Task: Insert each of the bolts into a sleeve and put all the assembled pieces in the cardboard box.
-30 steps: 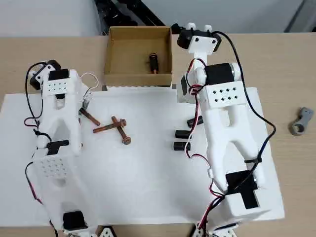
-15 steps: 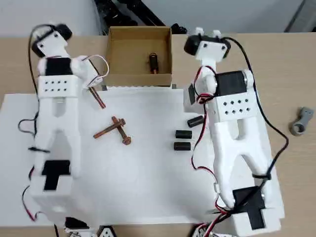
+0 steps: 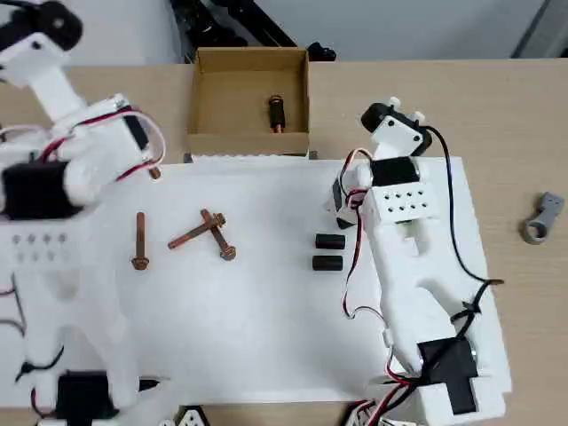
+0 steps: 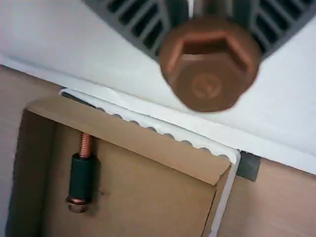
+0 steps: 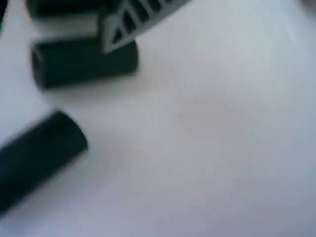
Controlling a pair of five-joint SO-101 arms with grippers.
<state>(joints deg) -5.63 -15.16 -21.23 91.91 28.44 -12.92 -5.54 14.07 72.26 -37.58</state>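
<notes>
Left claw (image 4: 192, 7), bolt (image 4: 210, 64); box (image 3: 202, 99), 1 assembly (image 3: 276, 113)

Cardboard box (image 3: 248, 142) at the table's far edge, behind the white sheet (image 3: 266, 337); assembled bolt-and-sleeve (image 3: 276, 113) inside, toward the right wall. Held bolt (image 3: 155, 173) over the sheet's far left edge. On the sheet: single bolt (image 3: 140, 240) left, crossed bolts (image 3: 211, 229) beside it, three sleeves (image 3: 330, 240) right of centre. Grey part (image 3: 541, 218) off the sheet, far right.
</notes>
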